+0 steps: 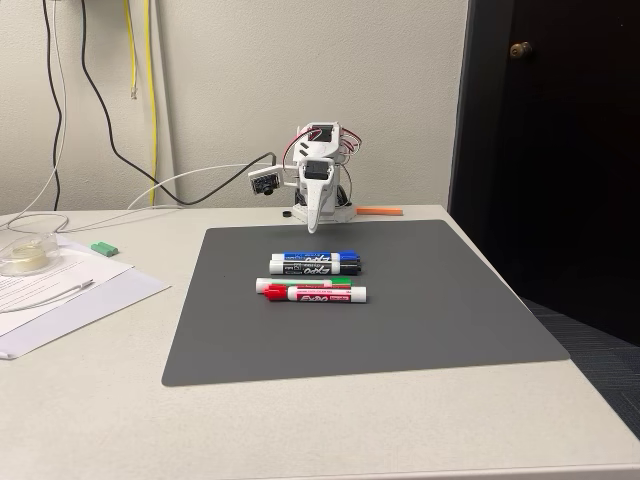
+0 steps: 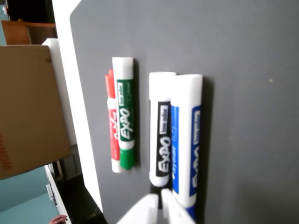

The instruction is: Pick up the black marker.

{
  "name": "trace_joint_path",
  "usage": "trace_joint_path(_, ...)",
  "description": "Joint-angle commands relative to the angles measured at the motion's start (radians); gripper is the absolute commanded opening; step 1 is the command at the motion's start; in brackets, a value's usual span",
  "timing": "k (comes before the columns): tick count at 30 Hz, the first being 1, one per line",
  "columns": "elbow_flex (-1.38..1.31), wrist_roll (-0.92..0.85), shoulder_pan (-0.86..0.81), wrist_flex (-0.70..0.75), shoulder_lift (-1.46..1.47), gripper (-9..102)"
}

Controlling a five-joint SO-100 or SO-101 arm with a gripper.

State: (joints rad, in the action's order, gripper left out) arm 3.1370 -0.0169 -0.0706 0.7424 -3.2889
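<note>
Black marker (image 2: 160,135) lies touching the blue marker (image 2: 186,140), so gripper (image 2: 159,205), jaws seemingly clenched and empty, should spread and straddle only its barrel.

Four markers are seen lying lengthwise on a dark grey mat (image 2: 243,56); the black marker (image 2: 160,130) is pressed against the blue marker (image 2: 186,140) on its right, while the green marker (image 2: 125,116) and the red marker (image 2: 111,126) are paired further left. The white tips of the gripper (image 2: 159,205) are seen at the bottom edge, nearly closed together just below the black marker's end; a brown cardboard box (image 2: 28,112) is seen beyond the white table edge (image 2: 79,116) at the left.
</note>
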Motion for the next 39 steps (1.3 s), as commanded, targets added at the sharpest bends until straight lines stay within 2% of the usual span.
trace_joint_path(1,-0.005,0.012,-0.026,0.0,-0.006,0)
trace_joint_path(39,-0.005,0.026,-0.038,0.0,-0.005,0)
